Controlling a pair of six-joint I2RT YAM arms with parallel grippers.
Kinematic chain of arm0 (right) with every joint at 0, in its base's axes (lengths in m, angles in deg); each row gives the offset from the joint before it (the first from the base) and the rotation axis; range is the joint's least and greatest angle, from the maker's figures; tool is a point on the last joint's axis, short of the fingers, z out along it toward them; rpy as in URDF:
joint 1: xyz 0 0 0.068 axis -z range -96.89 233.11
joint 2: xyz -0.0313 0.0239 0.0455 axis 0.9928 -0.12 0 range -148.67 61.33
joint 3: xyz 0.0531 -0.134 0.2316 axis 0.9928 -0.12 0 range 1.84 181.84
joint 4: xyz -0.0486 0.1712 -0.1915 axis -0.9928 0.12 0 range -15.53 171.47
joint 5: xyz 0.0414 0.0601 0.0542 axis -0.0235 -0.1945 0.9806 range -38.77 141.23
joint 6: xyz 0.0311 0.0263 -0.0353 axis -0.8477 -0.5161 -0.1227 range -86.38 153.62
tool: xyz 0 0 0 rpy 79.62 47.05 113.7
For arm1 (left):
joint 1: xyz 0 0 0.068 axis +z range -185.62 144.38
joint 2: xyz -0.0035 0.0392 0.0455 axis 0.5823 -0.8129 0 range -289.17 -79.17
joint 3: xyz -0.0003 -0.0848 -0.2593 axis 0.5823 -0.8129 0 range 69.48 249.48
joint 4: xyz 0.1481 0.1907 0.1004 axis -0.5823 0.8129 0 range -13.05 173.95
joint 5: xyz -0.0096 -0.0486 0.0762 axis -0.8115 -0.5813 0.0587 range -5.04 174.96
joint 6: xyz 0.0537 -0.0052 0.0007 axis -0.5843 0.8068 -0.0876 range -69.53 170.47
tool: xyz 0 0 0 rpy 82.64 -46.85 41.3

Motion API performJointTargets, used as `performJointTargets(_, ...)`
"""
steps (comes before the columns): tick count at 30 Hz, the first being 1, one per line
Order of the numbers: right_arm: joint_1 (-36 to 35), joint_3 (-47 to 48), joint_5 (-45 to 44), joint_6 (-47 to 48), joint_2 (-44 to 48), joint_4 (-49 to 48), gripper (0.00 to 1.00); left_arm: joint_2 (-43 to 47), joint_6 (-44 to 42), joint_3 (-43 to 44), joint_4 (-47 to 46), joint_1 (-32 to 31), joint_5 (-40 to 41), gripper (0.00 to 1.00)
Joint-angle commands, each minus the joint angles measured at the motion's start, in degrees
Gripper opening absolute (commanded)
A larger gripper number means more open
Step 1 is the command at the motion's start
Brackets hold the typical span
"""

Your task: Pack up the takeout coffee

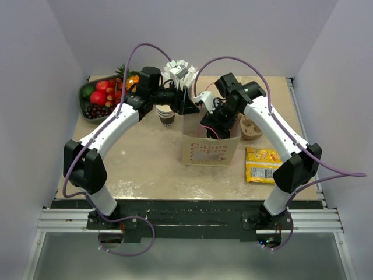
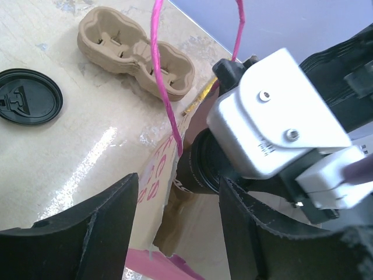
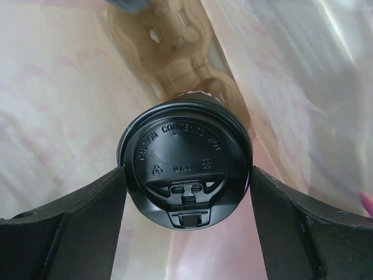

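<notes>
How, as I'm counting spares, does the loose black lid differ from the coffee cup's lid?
The loose lid lies on the table, capping nothing; the takeout coffee's lid caps its cup. The loose lid is untouched; the coffee's lid sits between the right gripper's fingers. Both are round, black.

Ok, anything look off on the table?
Only one thing: a spare round black plastic lid lies loose on the table beside the brown moulded-cardboard cup carrier, fitted to no cup. No spills visible.
</notes>
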Motion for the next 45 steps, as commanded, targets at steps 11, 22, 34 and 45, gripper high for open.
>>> performJointTargets(11, -0.4, -8.8, -3.6, 4.6, 2.4, -5.0, 0.53, 1.9, -0.3, -1.3, -1.1, 0.1, 0.1, 0.62)
performJointTargets(22, -0.2, -16.0, -3.0, 4.2, 2.1, -10.3, 0.52, 0.9, -0.5, -0.4, -0.2, 0.1, 0.2, 0.62)
performJointTargets(34, -0.6, -19.9, -4.0, 4.1, 0.1, -12.8, 0.53, 0.4, -0.4, -0.3, -0.1, 0.2, 0.0, 0.63)
performJointTargets(45, -2.4, -24.0, -5.6, 3.8, -0.8, -14.1, 0.55, 0.8, -0.5, -0.3, 0.3, 0.1, 0.0, 0.63)
